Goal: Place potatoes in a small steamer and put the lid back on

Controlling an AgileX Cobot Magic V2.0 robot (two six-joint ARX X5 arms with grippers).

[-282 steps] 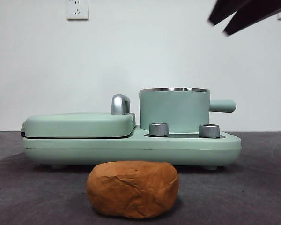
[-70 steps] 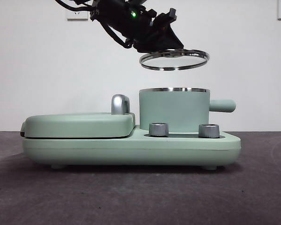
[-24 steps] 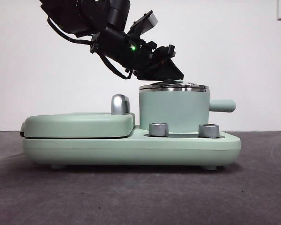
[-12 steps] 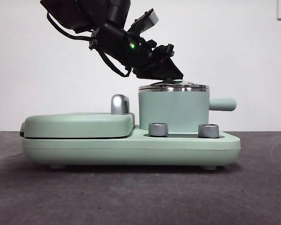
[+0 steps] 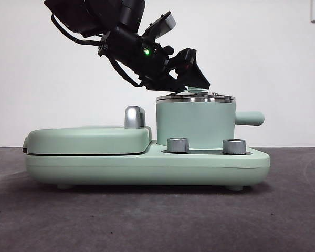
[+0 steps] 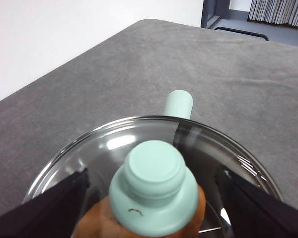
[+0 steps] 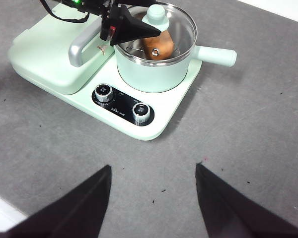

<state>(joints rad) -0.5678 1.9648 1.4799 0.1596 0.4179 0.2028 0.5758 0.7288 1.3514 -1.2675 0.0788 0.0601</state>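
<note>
Grey table (image 7: 248,144): glass lid (image 6: 139,148) seated (potato (image 7: 158,45) inside)

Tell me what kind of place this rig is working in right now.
Probably a lab or test room, not a home kitchen. The mint-green cooker base stands alone on a grey felt-like table before a bare white wall with a socket; the left wrist view shows window blinds beyond.

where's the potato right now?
Inside the green pot, under the glass lid: the potato shows through the glass in both wrist views, beside the left tool.
</note>
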